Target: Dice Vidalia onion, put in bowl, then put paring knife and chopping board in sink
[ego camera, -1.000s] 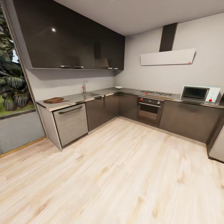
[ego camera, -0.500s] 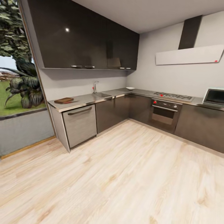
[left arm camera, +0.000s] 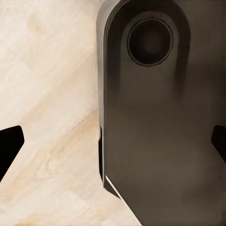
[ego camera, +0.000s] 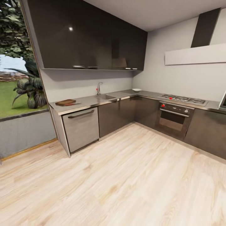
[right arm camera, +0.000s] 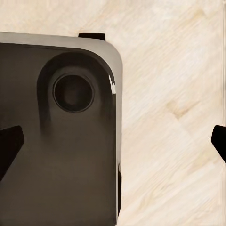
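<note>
Head view: the kitchen is seen from across a pale wooden floor [ego camera: 125, 175], with the bench [ego camera: 91, 101] running along the far wall under dark cupboards; the chopping board [ego camera: 65, 102] lies near the bench's left end, with what is judged to be the paring knife [ego camera: 74, 104] just beside it, though it is too small to be made out clearly; the sink [ego camera: 106, 97] with its curved tap is set further along, and the bowl [ego camera: 136, 90] sits in the far corner, well apart from the board; nothing of the task appears to have been done yet, since the board and knife are on the bench and the robot is judged to be only approaching; the onion cannot be seen, the basin's inside being hidden at this angle; in each wrist view dark finger tips are cut off at opposite edges, so the left gripper [left arm camera: 113, 141] and right gripper [right arm camera: 113, 141] are spread wide and empty above the robot's dark base and the floor.
</note>
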{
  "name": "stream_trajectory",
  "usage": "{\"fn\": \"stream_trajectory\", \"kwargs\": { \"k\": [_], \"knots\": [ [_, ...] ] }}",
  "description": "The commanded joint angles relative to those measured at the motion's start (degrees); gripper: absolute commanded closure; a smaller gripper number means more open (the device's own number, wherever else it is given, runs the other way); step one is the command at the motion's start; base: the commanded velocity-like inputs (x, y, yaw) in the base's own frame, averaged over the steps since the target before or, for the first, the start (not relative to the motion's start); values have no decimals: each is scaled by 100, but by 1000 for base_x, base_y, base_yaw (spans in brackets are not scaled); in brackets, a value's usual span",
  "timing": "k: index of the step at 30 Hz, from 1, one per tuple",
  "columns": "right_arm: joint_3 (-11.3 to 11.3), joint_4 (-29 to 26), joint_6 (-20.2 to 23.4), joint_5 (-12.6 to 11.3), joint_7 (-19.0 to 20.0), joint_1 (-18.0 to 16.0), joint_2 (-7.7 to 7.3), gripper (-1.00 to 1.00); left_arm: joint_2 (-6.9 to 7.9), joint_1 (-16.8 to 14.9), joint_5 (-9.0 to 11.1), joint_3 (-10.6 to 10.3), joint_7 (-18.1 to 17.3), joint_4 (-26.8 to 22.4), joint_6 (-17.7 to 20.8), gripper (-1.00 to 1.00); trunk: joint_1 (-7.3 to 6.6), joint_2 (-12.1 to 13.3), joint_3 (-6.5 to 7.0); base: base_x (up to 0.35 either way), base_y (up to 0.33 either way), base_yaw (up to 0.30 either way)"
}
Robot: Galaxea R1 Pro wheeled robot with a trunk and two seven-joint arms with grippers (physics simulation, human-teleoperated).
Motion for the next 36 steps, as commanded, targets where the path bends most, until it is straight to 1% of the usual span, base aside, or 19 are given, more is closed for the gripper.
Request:
{"fn": "stream_trajectory", "kwargs": {
  "k": [1, 32, 36],
  "knots": [
    [2, 10, -27, -1, -4, -5, 0, -100, 1, 3, -1, 5, -3, -9, -9, -100, 3, -2, -5, 312, -197, 1],
    [2, 10, -32, -1, -4, -5, 0, -100, 1, 3, -1, 7, -4, -9, -9, -100, 3, -2, -5, 311, -197, 0],
    [2, 10, -32, -1, -4, -5, 0, -100, 1, 5, -1, 8, -7, -9, -9, -100, 3, -2, -5, 311, -181, -70]
  ]
}}
